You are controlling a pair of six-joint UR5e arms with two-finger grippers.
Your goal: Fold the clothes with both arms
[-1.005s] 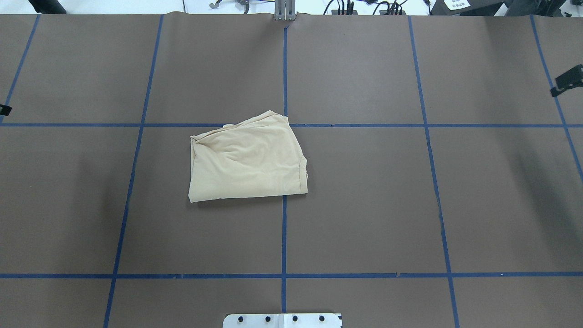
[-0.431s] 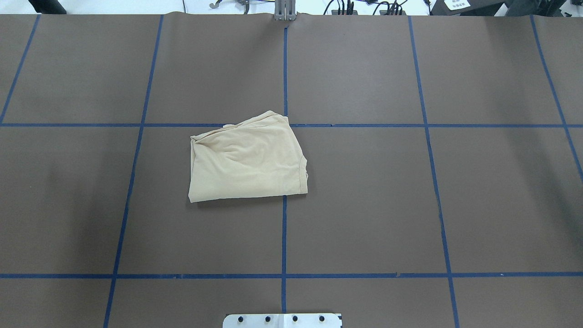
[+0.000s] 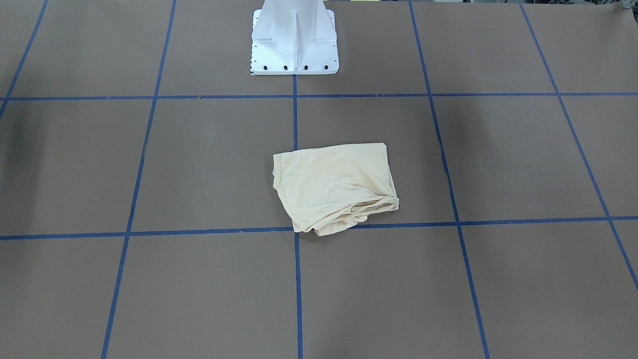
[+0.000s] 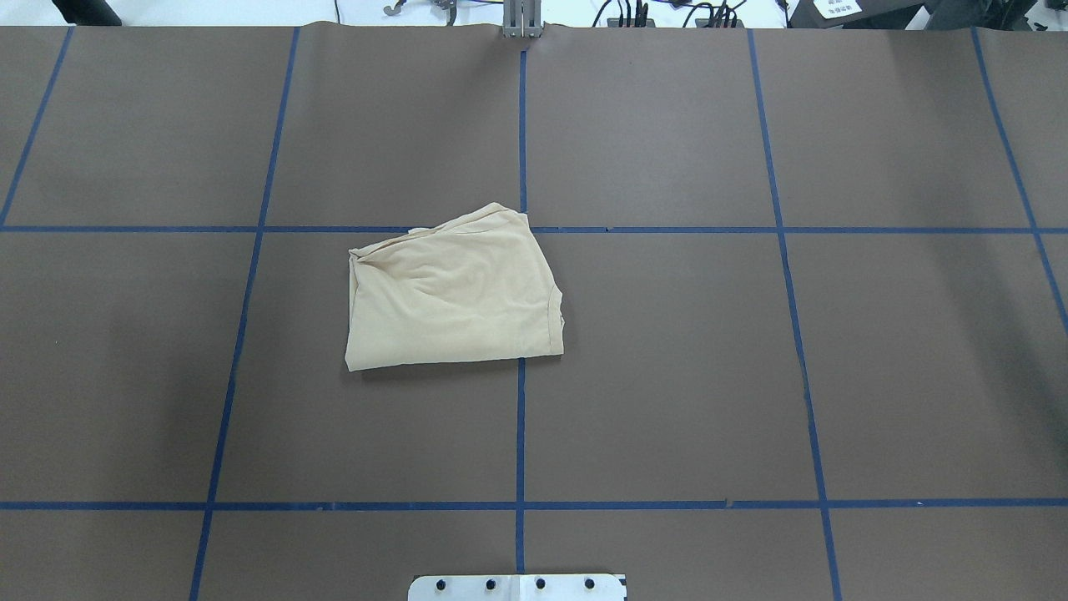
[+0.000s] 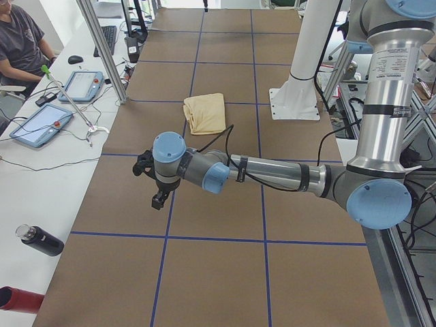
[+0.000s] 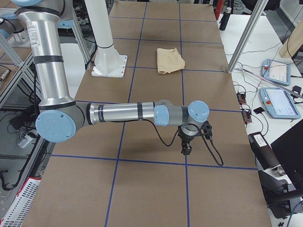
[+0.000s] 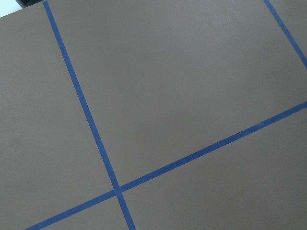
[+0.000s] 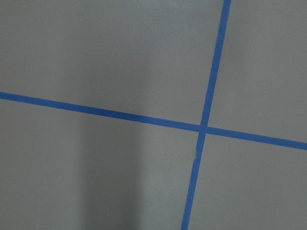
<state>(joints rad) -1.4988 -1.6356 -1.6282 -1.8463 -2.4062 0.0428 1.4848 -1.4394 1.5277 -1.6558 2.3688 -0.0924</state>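
Note:
The cream-yellow shirt (image 4: 450, 292) lies folded into a small, roughly square bundle near the table's middle, print and label hidden. It also shows in the front view (image 3: 334, 184) and both side views (image 5: 206, 112) (image 6: 170, 60). No gripper touches it. The left arm (image 5: 272, 174) stretches high over the table's left end, and its black gripper (image 5: 157, 199) points down, far from the shirt. The right arm (image 6: 123, 112) stretches over the right end with its gripper (image 6: 186, 149) pointing down. Both grippers are open. Both wrist views show only brown table and blue tape.
The white pedestal base (image 3: 294, 40) stands at the robot's edge of the table. A side bench holds tablets (image 5: 82, 85) and a black bottle (image 5: 41, 240), with a seated operator (image 5: 20, 41). Metal frame posts (image 5: 102, 48) stand at the table's far edge.
One second ago black gripper tips showed at the left and right edges of the overhead view. They have moved outward, out of that view. The shirt has not moved.

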